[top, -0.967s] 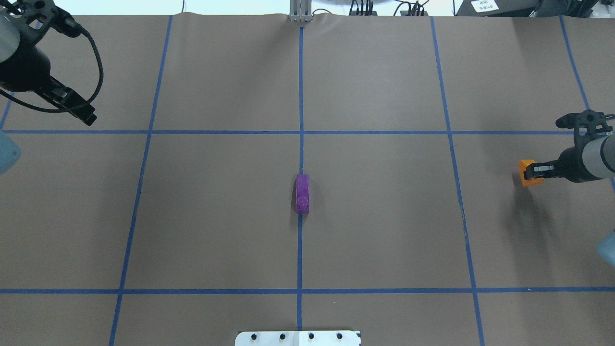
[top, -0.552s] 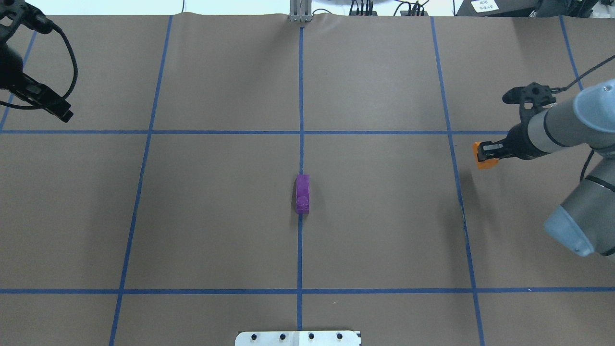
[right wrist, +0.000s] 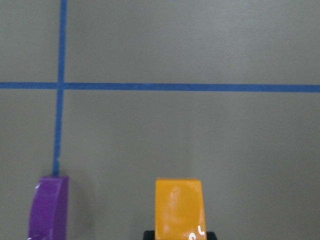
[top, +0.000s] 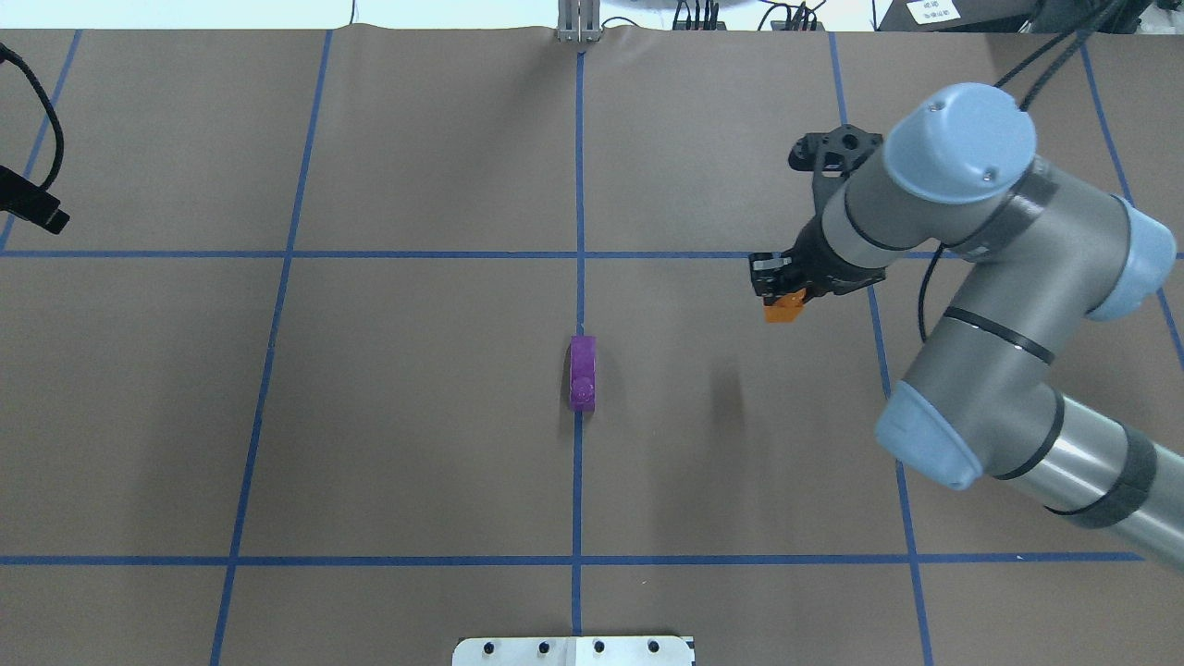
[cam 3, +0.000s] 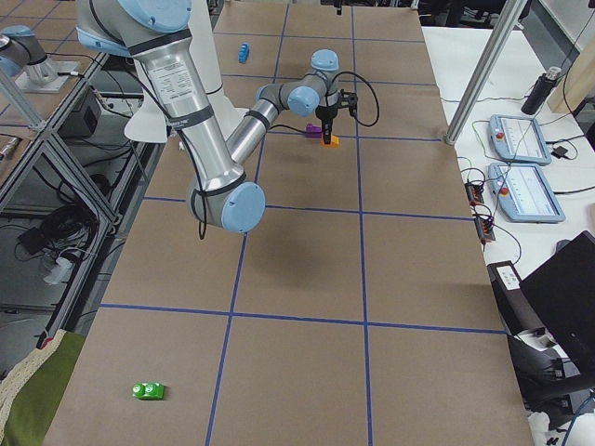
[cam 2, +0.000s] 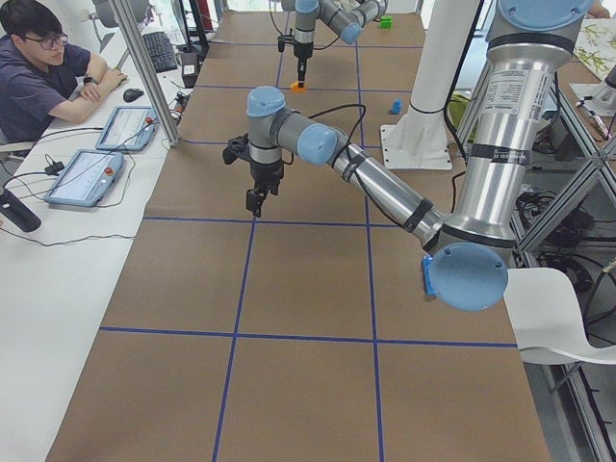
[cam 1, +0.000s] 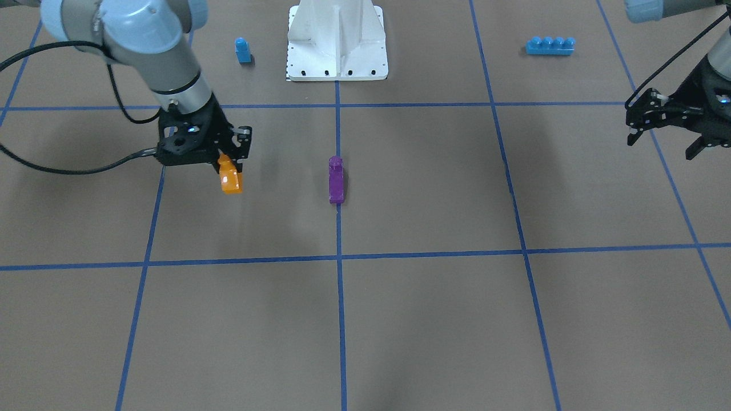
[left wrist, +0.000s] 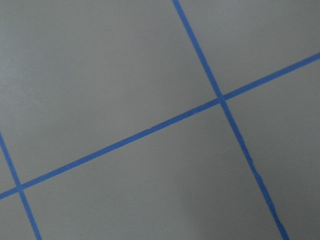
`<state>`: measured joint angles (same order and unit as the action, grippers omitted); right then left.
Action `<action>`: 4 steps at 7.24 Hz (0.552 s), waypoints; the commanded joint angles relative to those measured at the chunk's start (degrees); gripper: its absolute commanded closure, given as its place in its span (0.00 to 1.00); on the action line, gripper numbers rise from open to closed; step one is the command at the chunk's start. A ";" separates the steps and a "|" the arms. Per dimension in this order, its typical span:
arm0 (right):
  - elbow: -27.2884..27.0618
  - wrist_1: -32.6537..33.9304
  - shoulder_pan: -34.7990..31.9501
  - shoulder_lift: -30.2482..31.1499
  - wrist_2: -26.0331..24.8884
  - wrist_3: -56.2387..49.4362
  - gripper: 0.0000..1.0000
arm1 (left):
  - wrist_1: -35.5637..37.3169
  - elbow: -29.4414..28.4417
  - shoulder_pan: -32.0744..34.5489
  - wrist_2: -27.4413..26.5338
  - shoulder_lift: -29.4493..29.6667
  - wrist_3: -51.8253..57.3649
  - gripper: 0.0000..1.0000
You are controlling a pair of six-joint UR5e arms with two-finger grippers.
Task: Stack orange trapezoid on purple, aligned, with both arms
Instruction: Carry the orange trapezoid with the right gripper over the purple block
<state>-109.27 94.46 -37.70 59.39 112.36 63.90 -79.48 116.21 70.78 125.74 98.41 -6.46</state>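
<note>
**Orange block pinched in the right gripper, purple one sitting on the centre line**

So the orange block (cam 1: 231, 177) is clamped in the right gripper (cam 1: 231, 162). The two fingers are closed onto its top end, and the rest of the block hangs below them. It looks to be off the table (top: 416, 416), since its shadow falls well away from it in the overhead view. From the right wrist camera you just see the orange block's glossy face poking up at the bottom of the shot.

The purple block (cam 1: 336, 180) is flat on the table with nothing touching it. It lies lengthwise right on the centre tape line (top: 578, 481). The orange block is well off to the robot's right of it, with a clear gap between the two. In the wrist view the purple block shows down in the lower left corner, beside the orange one but apart from it.

The left gripper (cam 1: 665, 142) is way out at the robot's left side of the table. Its fingers are spread and there's nothing between them. Its wrist camera only shows brown paper and crossing blue tape.

Back near the robot's white base plate (cam 1: 337, 40) there's a small blue block (cam 1: 243, 50) on one side and a long blue brick (cam 1: 550, 45) on the other. Both are well away from the action.
</note>
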 commanded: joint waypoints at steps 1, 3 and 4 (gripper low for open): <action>3.51 3.70 5.33 -8.64 -3.71 5.17 1.00 | 0.02 -2.47 7.58 6.05 -3.21 11.32 0.00; 10.44 4.15 9.11 -15.41 -6.52 7.91 1.00 | 0.29 -2.40 9.73 7.59 -5.06 13.58 0.00; 13.26 4.15 10.18 -17.01 -6.62 8.08 1.00 | 0.29 -2.22 9.73 7.59 -5.07 13.58 0.00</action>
<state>-99.92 98.48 -29.31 45.33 106.63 71.37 -79.21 113.88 80.02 132.94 93.87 6.53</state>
